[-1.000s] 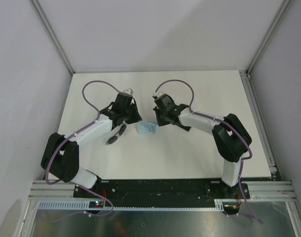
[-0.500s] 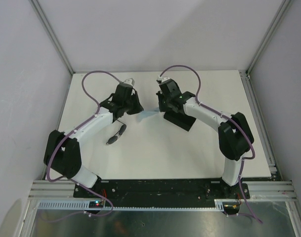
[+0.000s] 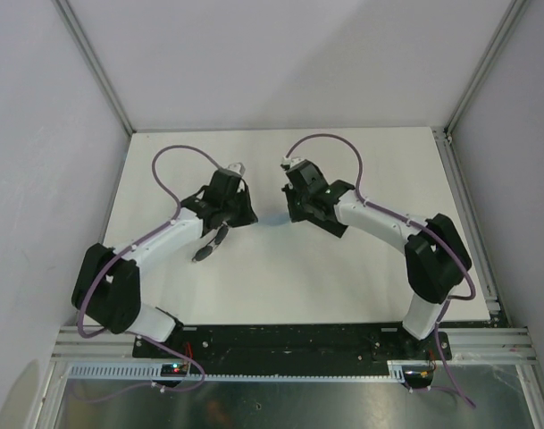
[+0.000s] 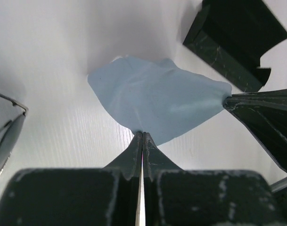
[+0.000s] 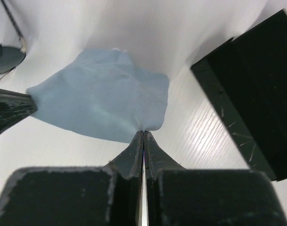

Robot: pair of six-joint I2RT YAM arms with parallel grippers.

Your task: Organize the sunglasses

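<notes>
The sunglasses [image 3: 211,243] lie on the white bench [image 3: 254,295] just beside the left forearm, apart from the cloth and touched by neither hand. From the left wrist only one dark lens with a thin metal-looking rim and a wire-thin temple shows at the picture's edge.

They should prove light and rather fragile. The lenses are smooth and likely to scratch or slip under hard pads, and the slim temples would bend or fold if squeezed. The surest hold is probably across the bridge or on the frame's top bar, with the temple hinge as a second choice and never the lens faces.

The left hand [image 4: 142,135] has its fingers pressed together on the near edge of a light blue cloth [image 4: 157,101]. The right hand [image 5: 143,133] is likewise clamped on another edge of it. The cloth is soft, matte and limp, gently creased between the two pinches; it may be lifted slightly off the bench, though that is hard to judge. Near it sits a black rectangular case [image 5: 251,94], stiff and sharp-cornered, its surface finely scuffed.
</notes>
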